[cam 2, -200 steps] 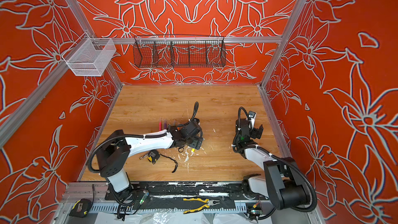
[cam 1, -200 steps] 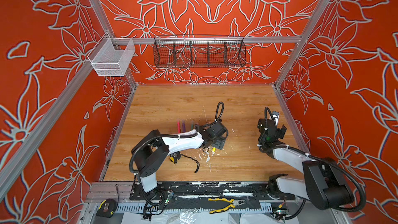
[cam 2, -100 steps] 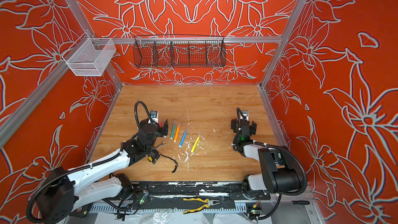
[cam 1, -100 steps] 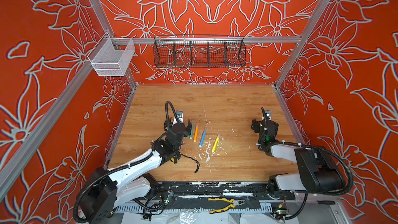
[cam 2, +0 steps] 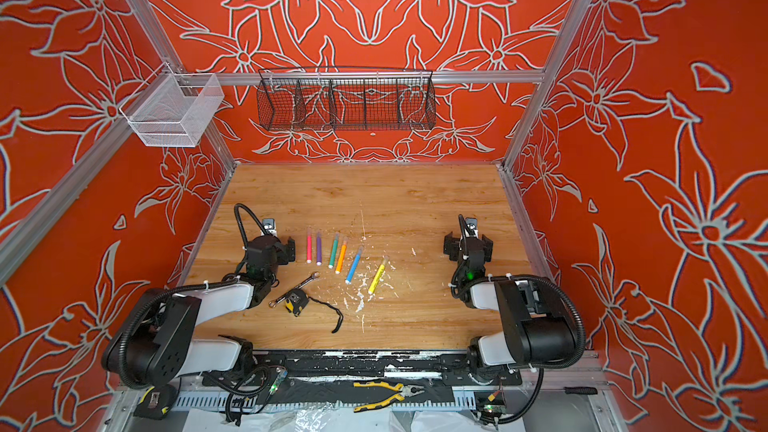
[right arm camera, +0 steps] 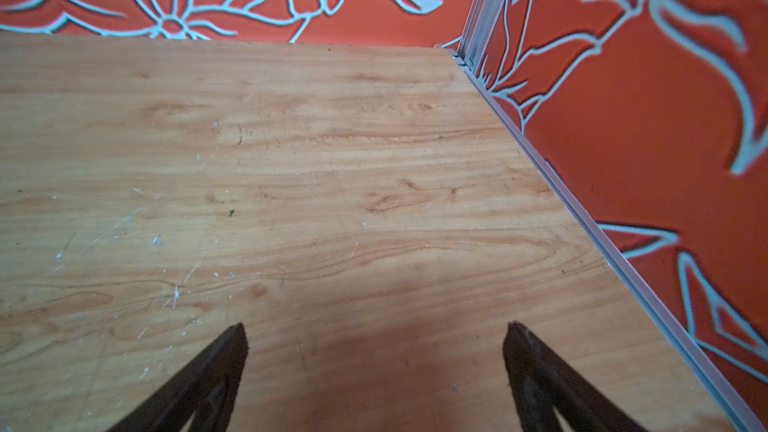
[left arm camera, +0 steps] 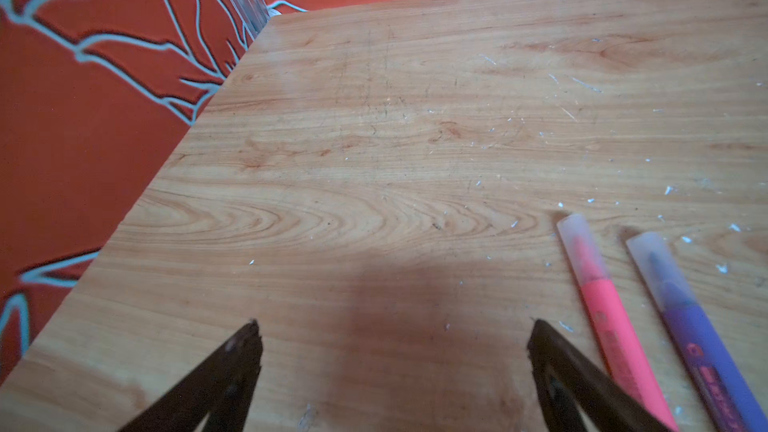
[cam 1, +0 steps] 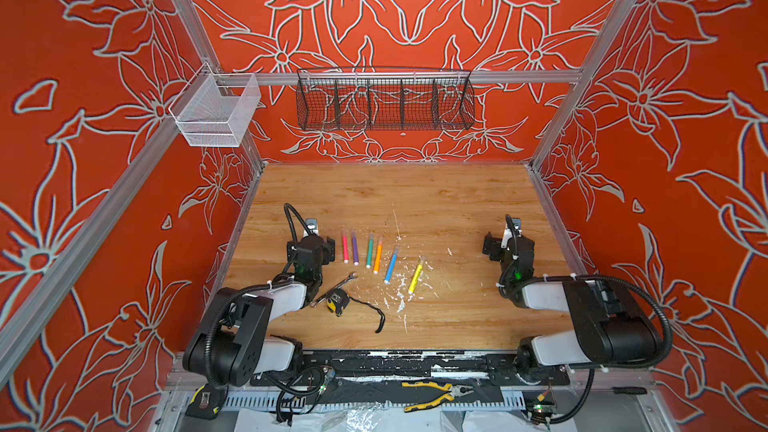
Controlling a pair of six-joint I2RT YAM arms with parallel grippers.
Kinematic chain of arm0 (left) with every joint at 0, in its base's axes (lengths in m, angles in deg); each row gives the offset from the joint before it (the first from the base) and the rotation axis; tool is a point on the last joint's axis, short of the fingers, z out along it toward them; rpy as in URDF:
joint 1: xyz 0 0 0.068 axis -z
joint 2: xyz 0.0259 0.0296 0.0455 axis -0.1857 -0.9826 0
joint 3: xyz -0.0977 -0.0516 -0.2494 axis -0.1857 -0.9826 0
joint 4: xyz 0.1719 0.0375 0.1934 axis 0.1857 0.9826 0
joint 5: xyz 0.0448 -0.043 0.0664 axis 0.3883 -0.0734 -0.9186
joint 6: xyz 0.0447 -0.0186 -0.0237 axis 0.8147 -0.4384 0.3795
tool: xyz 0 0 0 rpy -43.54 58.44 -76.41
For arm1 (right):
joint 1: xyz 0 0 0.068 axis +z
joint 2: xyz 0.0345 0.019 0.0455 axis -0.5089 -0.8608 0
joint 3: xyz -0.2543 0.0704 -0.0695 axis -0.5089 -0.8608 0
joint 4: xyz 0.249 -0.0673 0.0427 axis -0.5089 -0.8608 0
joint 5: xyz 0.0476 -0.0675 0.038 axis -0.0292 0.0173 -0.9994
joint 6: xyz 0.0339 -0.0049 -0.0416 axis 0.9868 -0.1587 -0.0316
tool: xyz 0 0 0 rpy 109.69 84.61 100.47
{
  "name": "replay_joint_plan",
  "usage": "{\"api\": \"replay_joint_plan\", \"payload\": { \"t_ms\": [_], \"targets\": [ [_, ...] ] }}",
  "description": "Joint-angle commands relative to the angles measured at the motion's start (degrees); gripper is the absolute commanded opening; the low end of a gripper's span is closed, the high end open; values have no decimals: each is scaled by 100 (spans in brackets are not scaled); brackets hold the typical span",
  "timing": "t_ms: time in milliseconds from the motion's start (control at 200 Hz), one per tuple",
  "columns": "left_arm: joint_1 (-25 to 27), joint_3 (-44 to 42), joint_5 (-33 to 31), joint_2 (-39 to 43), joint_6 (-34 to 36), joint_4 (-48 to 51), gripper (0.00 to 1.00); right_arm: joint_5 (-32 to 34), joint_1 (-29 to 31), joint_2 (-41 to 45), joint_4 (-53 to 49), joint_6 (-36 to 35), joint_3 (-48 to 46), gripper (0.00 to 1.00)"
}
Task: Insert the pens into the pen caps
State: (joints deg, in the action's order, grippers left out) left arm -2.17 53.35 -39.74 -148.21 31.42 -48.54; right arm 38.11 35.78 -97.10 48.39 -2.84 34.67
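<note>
**Ana:** The orange flowered walls and the wooden bench (cam 1: 395, 193) are as they were, but the left arm (cam 1: 286, 297) is not. A second ago it lay stretched across the row of pens; now it is folded back by the bench's left edge.

**Ben:** And the right arm (cam 1: 540, 299)?

**Ana:** It has kept to the right edge and only settled a little. Both wrist views show each arm's jaws spread wide over bare wood, with nothing between them.

**Ben:** So where are the pens?

**Ana:** All six lie on the bench in a loose row, left of its middle. The pink pen (cam 1: 345, 246) is just beside the left arm's jaws, followed by the purple pen (cam 1: 355, 248), green pen (cam 1: 369, 250), orange pen (cam 1: 377, 254), blue pen (cam 1: 391, 264) and yellow pen (cam 1: 416, 275). In the left wrist view the pink pen's tip sits inside a frosted pen cap (left arm camera: 579, 243), and the purple pen has its own cap (left arm camera: 652, 259).

**Ben:** And the other four?

**Ana:** Each has a pale far end that looks like a cap, though it is small from above. She sees no loose cap, and judges the task done or nearly done, with the arms retiring.

**Ben:** Anything in the baskets?

**Ana:** Nothing shows in the white mesh basket (cam 1: 208, 126) on the left wall rail, or in any compartment of the black wire basket (cam 1: 384, 103) on the back wall. The wrench (cam 1: 334, 288) and tape measure (cam 1: 336, 302) lie loose on the bench, nearer the front edge than the pens.
</note>
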Motion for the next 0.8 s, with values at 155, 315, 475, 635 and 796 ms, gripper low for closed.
{"api": "replay_joint_plan", "payload": {
  "t_ms": [155,315,475,635,796],
  "targets": [
    [-722,-474,1083,-149,-351,-1387,97,91,-15,-13,17,-48,151,98],
    [-722,-149,873,-242,-444,-886,97,77,-9,-26,43,-55,138,98],
    [-726,-145,1109,-227,-347,-855,97,75,-9,-16,39,-55,139,98],
    [-715,-137,1155,-210,-304,-842,97,76,-7,-20,43,-53,139,98],
    [-713,-134,1162,-230,-303,-833,97,81,-11,-25,43,-49,139,98]
  ]
}}
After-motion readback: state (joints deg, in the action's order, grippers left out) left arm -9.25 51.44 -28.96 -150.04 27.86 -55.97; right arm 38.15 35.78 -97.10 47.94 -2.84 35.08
